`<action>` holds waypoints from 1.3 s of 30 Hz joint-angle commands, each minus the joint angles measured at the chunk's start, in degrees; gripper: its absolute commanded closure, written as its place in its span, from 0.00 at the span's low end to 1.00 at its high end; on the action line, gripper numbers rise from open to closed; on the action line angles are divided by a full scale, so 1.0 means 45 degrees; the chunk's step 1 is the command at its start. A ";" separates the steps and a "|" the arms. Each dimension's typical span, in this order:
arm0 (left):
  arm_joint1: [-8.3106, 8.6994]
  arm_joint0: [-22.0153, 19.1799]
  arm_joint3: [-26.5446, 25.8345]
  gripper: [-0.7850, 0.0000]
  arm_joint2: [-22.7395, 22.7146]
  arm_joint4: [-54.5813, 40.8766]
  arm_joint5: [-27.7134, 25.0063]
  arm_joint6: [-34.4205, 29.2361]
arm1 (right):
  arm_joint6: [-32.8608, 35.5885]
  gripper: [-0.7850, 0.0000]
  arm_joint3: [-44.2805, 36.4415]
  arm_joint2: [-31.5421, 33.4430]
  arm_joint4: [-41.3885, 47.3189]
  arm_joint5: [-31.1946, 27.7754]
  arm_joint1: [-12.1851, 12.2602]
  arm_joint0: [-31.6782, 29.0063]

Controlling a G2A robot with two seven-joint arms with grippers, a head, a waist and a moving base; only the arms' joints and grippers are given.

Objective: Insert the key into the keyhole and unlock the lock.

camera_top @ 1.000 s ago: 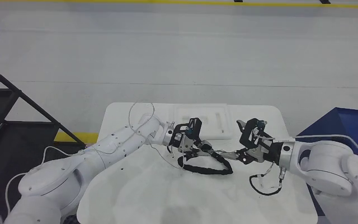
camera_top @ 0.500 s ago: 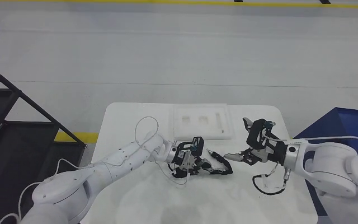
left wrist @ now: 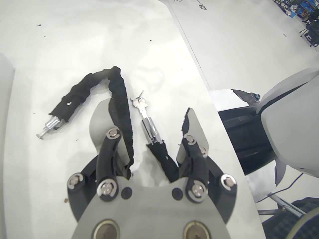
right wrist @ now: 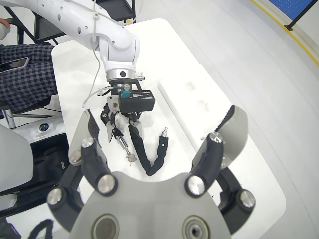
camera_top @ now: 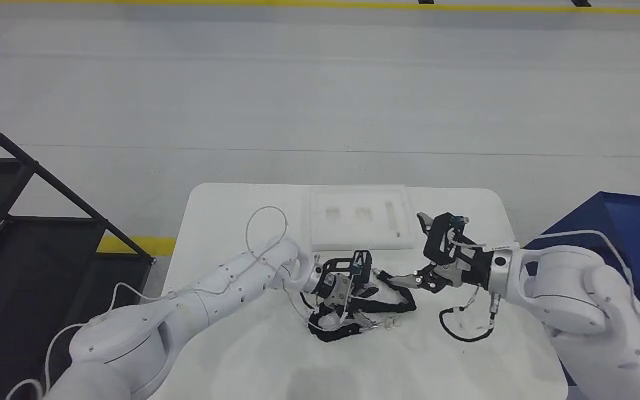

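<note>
A chain lock in a black fabric sleeve (left wrist: 79,93) lies bent on the white table (camera_top: 250,340). Its silver cylinder (left wrist: 149,129) has the key (left wrist: 139,103) stuck in its end. The pin end (left wrist: 48,128) lies free, apart from the cylinder. My left gripper (left wrist: 144,106) stands open low over the table, and both strands of the chain run between its fingers. From the right wrist view, the left gripper (right wrist: 124,134) straddles the chain (right wrist: 139,150) beside the key (right wrist: 130,157). My right gripper (right wrist: 162,116) hangs wide open and holds nothing, a short way from the lock (camera_top: 395,300).
A white foam tray (camera_top: 360,218) with shallow recesses sits at the table's far edge. A black cable loop (camera_top: 465,325) hangs under the right wrist. A blue bin (camera_top: 600,215) stands off the table's right side. The near half of the table is bare.
A second ago the lock was held by the left gripper alone. The right gripper was already open and has hardly moved since. The left gripper has carried the lock nearer and now stands open over it.
</note>
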 commanded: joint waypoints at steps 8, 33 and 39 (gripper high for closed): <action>0.1231 -0.1493 -0.1205 0.00 0.0000 0.0066 0.0000 0.1672 | -0.0611 0.00 0.2463 -0.1329 -0.0362 -0.2342 -0.0222 0.2124; 0.3392 -0.5300 -0.0381 0.00 -0.0010 -0.4789 0.0000 0.0353 | -0.1622 0.00 0.6758 -0.3788 0.0726 -0.4608 -0.0664 0.7626; 0.3399 -0.5600 -0.0145 0.00 -0.0120 -0.4973 0.0000 0.0502 | -0.1646 0.00 0.6763 -0.3760 0.0804 -0.4608 -0.0673 0.7952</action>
